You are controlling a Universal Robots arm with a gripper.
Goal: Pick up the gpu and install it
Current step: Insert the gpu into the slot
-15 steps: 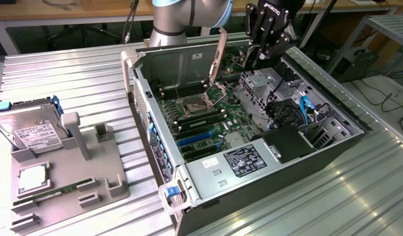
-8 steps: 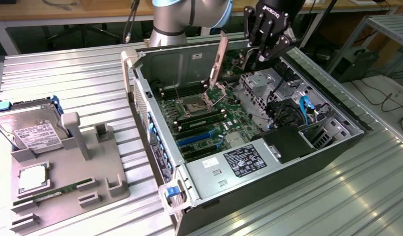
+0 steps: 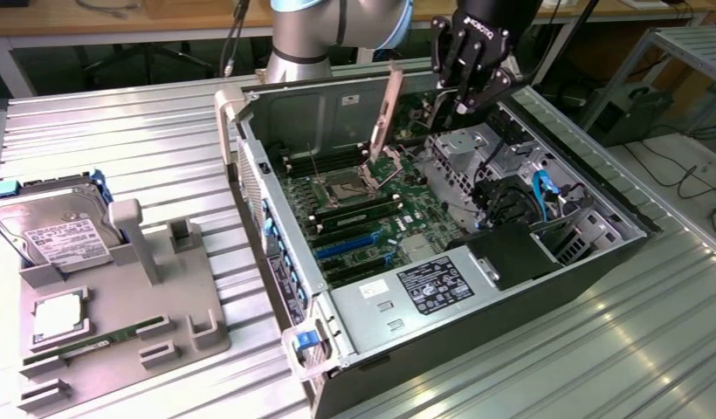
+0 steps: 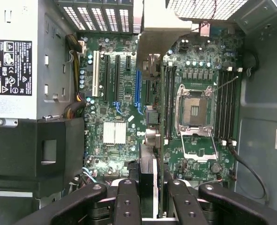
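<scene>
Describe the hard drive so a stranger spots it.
On the exterior view's left, beside the computer case, sits a grey parts holder. The hard drive leans in it: silver with a white label, bulkier than the flat chip and green stick.

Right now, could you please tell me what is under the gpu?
The gpu, gripped edge-on by the gripper, hangs over the green motherboard. Slots show on either side; the strip directly beneath it is covered.
</scene>
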